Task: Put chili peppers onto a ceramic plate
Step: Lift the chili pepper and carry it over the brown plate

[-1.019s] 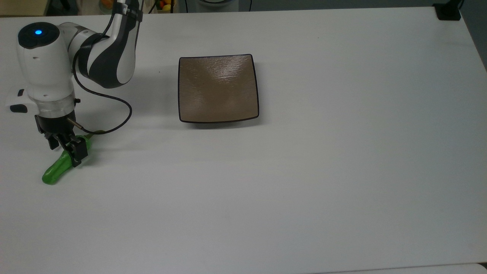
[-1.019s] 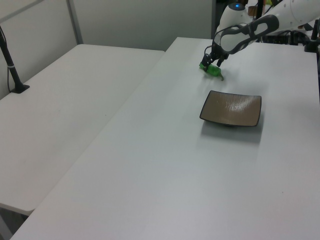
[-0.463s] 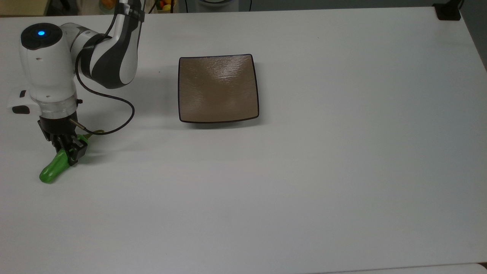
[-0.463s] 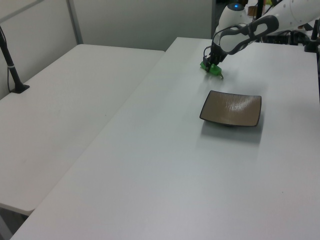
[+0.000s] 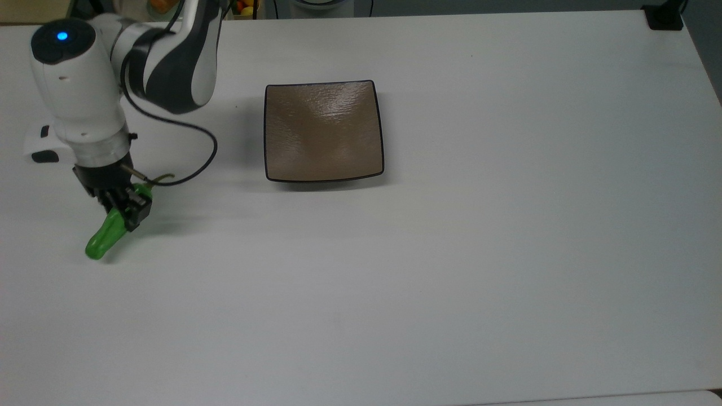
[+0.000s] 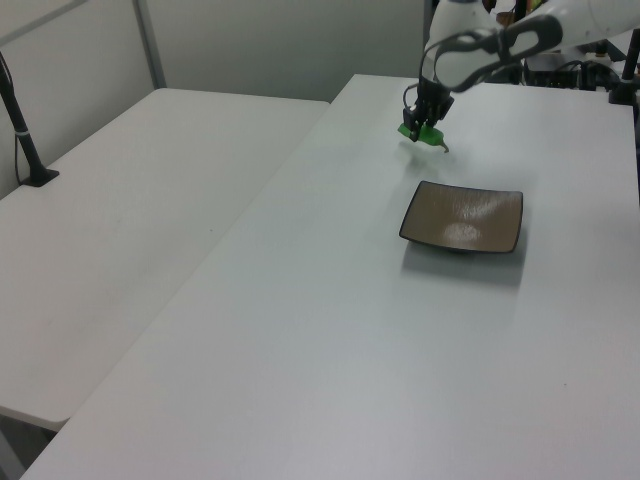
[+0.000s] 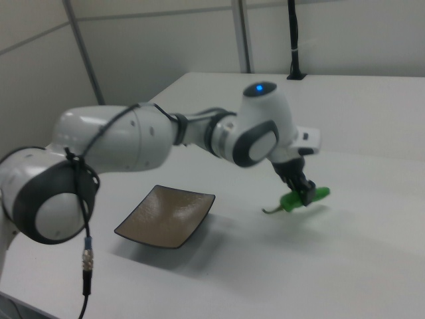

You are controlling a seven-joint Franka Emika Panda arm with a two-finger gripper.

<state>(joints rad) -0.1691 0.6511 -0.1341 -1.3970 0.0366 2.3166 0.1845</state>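
- Since a second ago the gripper (image 5: 125,210) has risen and drifted toward the plate (image 5: 323,131), taking the pepper (image 5: 107,237) with it; the plate has not shifted.
- Fingers are clenched on the pepper near its stem end, and the right view shows the pepper (image 7: 302,198) hanging above the table (image 5: 479,254) with a shadow below it, so I judge it fully lifted.
- Pepper lies well apart from the plate, toward the top view's left and a little lower; nothing stands between them.
- Its long axis runs diagonally in the top view, the stem (image 5: 161,179) pointing toward the plate and the blunt tip pointing away.
- Coming move turns on a carry across the top view toward its right, until the pepper hangs over the plate's middle.
- Where the fingers meet the pepper is masked by the gripper body in the top view, and in the left view the pepper (image 6: 421,133) is small but visibly gripped.
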